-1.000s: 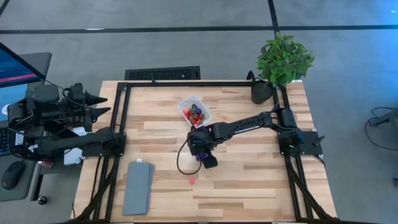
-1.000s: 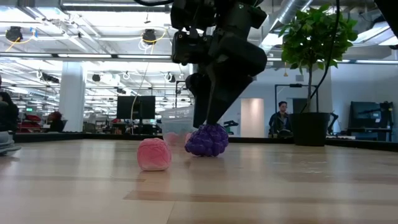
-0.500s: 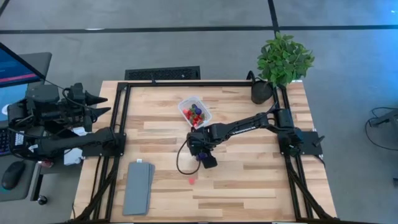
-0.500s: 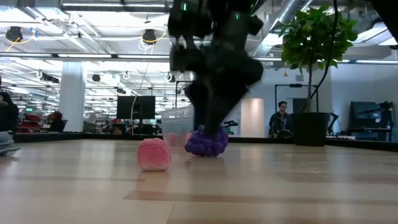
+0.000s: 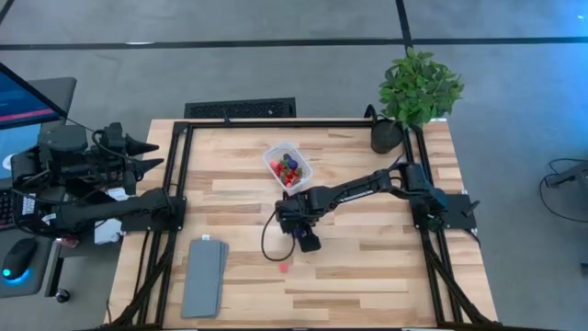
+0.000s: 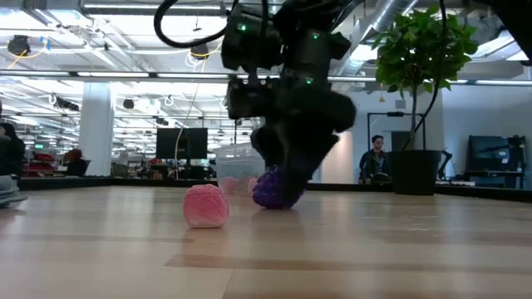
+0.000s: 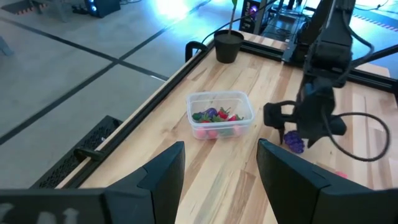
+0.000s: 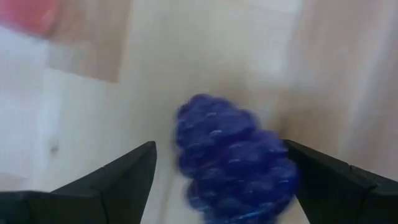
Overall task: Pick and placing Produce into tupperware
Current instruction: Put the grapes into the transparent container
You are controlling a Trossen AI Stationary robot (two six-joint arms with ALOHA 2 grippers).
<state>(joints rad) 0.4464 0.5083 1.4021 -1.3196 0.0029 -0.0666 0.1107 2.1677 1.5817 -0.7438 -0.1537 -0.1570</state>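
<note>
The purple grape cluster (image 8: 233,162) lies on the table between the open fingers of my right gripper (image 5: 299,232), which stands over it at mid-table. It also shows under the gripper in the low view (image 6: 276,191). A pink piece (image 6: 205,206) rests on the wood a little nearer the near edge (image 5: 283,267). The clear tupperware (image 5: 288,165) stands farther back and holds several red, green and purple pieces (image 7: 214,115). My left gripper (image 5: 154,154) waits open beyond the table's left edge. My right gripper comes at the grape cluster from above, pointing down, with a finger on either side. One finger (image 8: 317,174) looks to lie against the cluster's side (image 8: 277,155); the other finger (image 8: 134,171) stands apart from it. The cluster rests on the table.
A potted plant (image 5: 415,92) stands at the far right corner. A flat grey slab (image 5: 204,276) lies near the near left corner. A black cable loop (image 5: 266,241) hangs beside the right gripper. Dark rails (image 5: 179,184) border the table. People show in the room behind.
My right gripper has come down from just above the grape cluster until its fingers stand around it. The cluster now shows narrower and partly hidden under the gripper. The pink piece has stayed in place.
</note>
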